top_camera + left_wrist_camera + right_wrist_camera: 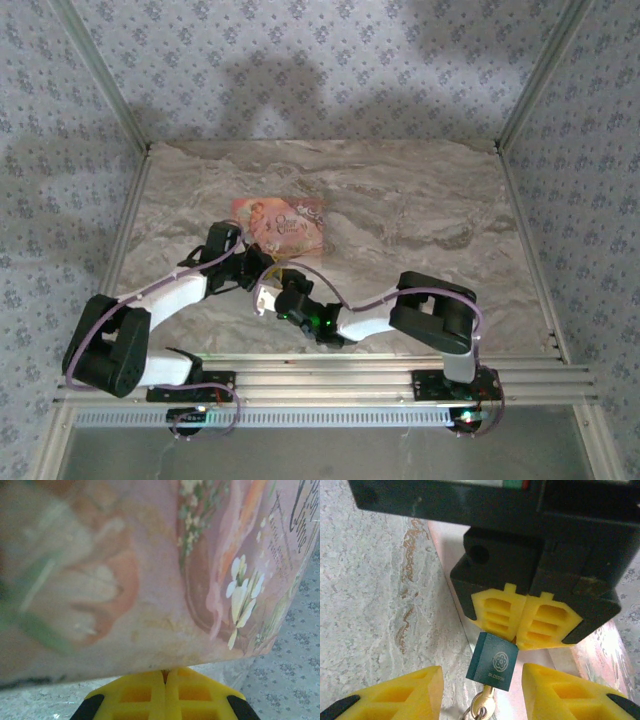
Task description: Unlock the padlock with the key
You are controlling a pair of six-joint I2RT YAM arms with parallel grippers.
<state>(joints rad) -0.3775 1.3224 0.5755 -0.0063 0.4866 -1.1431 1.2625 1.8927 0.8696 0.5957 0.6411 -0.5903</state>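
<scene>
The left gripper [517, 641] has its yellow fingers pressed together on the top edge of the padlock [492, 661], which hangs below them beside the edge of the pink box [150, 605]. The right gripper [481, 680] is spread, with one finger on either side of the padlock's lower half and the wider gap on its left. A brass key [482, 707] shows at the padlock's bottom edge, between those fingers. Bare worktop [370, 605] lies open to the right gripper's left.

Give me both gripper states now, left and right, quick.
Left gripper: shut on the blue padlock, pinching its top.
Right gripper: open, straddling the padlock, with the key in its underside.
</scene>
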